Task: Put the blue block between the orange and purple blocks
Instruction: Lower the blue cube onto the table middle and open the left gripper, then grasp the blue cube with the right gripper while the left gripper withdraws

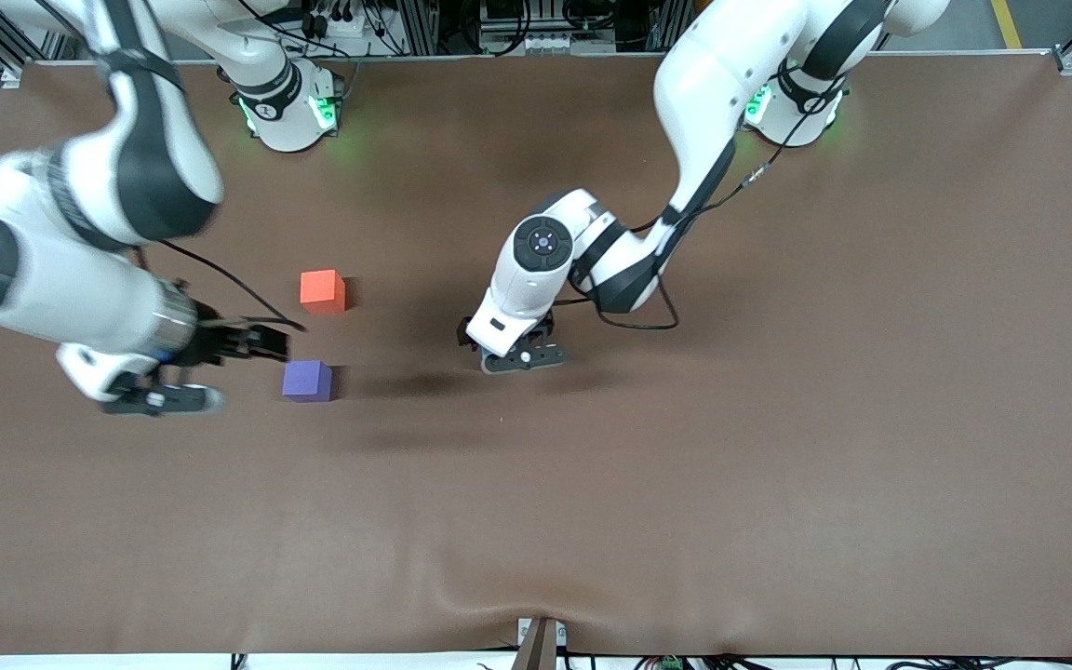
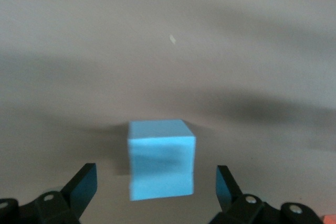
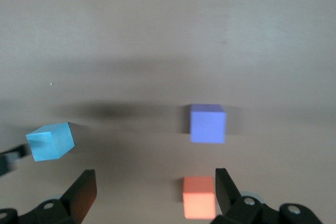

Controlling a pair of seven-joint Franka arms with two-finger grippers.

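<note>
The blue block (image 2: 161,158) sits on the brown table and also shows in the right wrist view (image 3: 51,141). In the front view the left hand hides it. My left gripper (image 1: 522,358) is open and low over the block, with one finger on each side and a gap at both (image 2: 156,181). The orange block (image 1: 322,289) lies farther from the front camera than the purple block (image 1: 307,381), with a bare gap between them. Both show in the right wrist view, orange (image 3: 199,196) and purple (image 3: 208,123). My right gripper (image 1: 168,400) is open and empty high above the table.
A brown mat (image 1: 731,484) covers the table, with a wrinkle and a small bracket (image 1: 541,642) at the edge nearest the front camera. The arm bases stand along the edge farthest from the front camera.
</note>
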